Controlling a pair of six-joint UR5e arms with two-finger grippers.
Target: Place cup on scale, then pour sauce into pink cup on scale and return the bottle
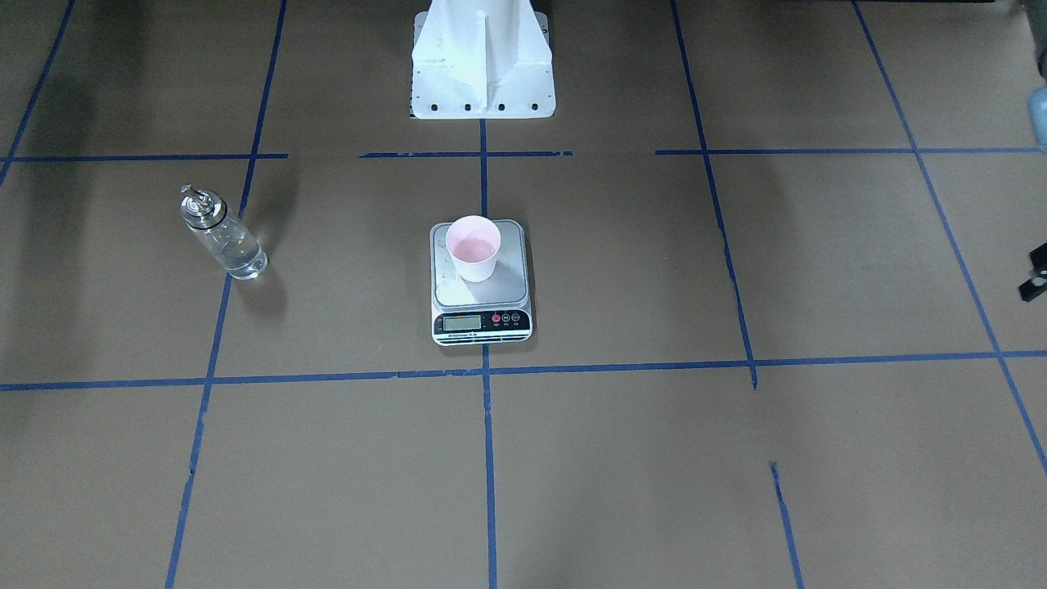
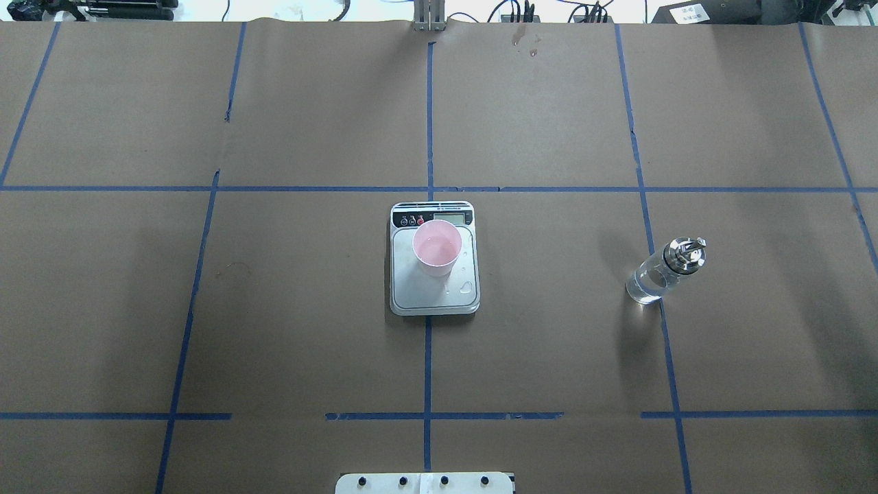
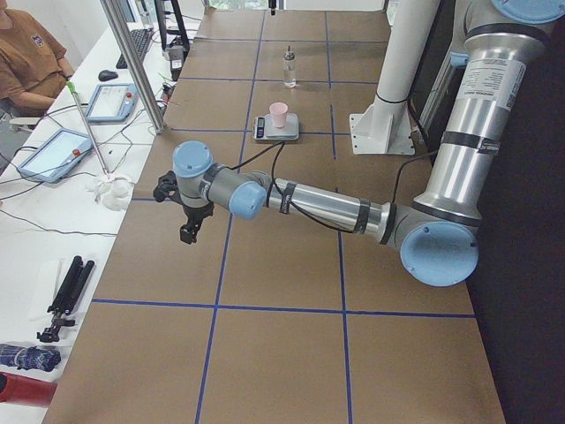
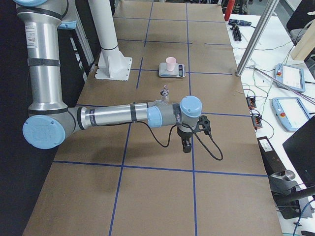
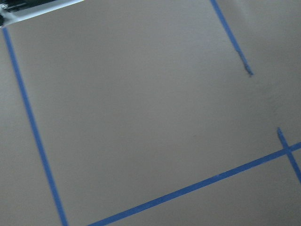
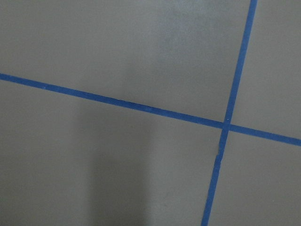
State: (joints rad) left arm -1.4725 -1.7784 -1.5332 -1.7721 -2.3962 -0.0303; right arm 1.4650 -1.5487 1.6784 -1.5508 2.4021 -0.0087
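Observation:
The pale pink cup (image 1: 474,249) stands upright on the steel plate of the scale (image 1: 483,322) at the table's middle, with clear liquid in it; it also shows in the overhead view (image 2: 437,248). A few drops lie on the scale's plate (image 2: 435,300). The glass bottle (image 2: 662,274) with its silver spout cap stands upright on the table on my right side, holding some clear sauce (image 1: 242,260). My left gripper (image 3: 188,233) hovers far out over the table's left end, and my right gripper (image 4: 185,146) over the right end. I cannot tell whether either is open or shut. Both wrist views show paper and tape, and the left one also a bit of the side bench.
The white robot pedestal (image 1: 483,65) stands at the table's near edge behind the scale. Blue tape lines grid the brown paper. A side bench with tablets (image 3: 53,152) and a seated operator (image 3: 26,53) runs along the far edge, with metal posts (image 3: 132,62).

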